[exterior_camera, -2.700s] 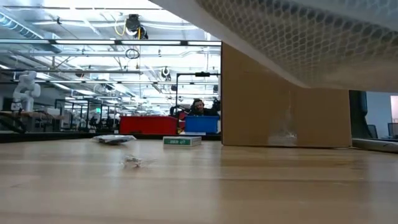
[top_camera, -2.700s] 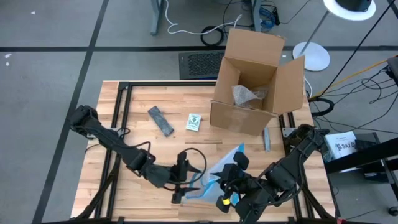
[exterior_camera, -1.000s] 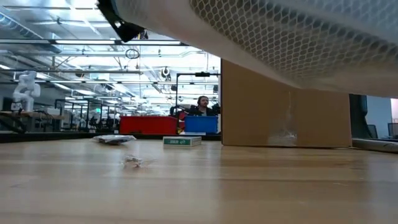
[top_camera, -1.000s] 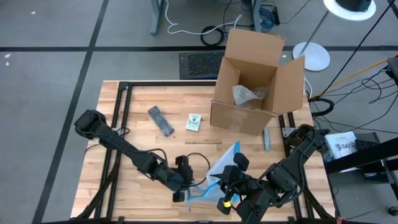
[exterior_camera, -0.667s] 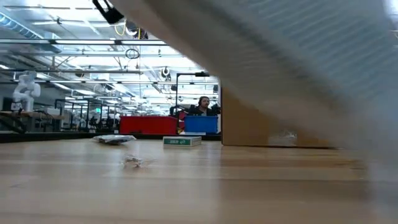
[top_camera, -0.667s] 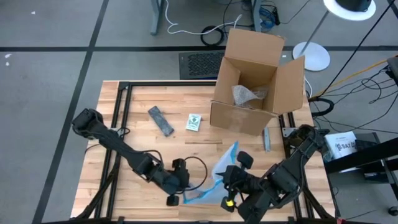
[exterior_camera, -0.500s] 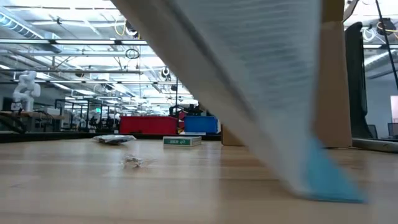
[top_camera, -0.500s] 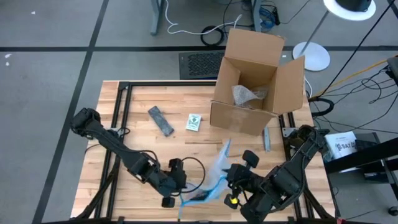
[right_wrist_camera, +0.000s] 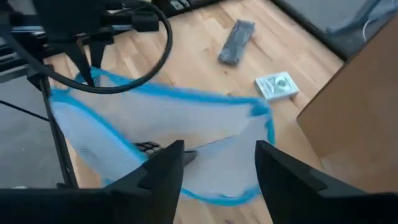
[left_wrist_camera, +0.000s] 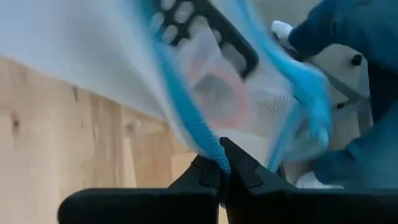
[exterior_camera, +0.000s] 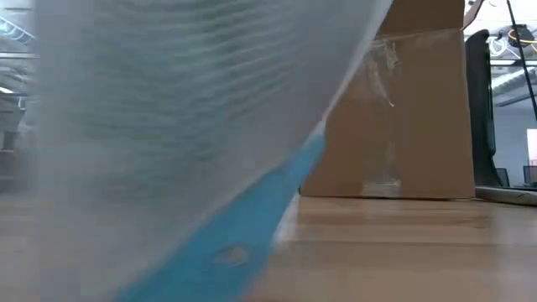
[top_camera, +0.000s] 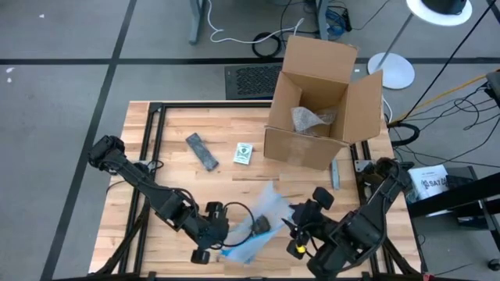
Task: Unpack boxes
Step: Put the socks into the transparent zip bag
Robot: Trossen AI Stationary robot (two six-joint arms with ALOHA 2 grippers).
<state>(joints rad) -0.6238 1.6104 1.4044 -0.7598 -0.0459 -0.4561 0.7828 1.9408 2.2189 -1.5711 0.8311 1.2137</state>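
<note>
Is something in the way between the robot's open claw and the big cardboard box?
No. The blue-edged plastic pouch hangs right before the open right gripper, not between it and the cardboard box. The left gripper pinches the pouch's edge.

A robotics lab or workshop around me, my wooden bench (top_camera: 180, 179) framed in black rails, grey carpet tiles below, loose cables (top_camera: 269, 40) and a white lamp base (top_camera: 394, 72) beyond the far edge, an equipment rack (top_camera: 461, 191) off to my right

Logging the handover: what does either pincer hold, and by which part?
The left pincer pinches the clear pouch by its blue edge. The right pincer is open, holding nothing.
</note>
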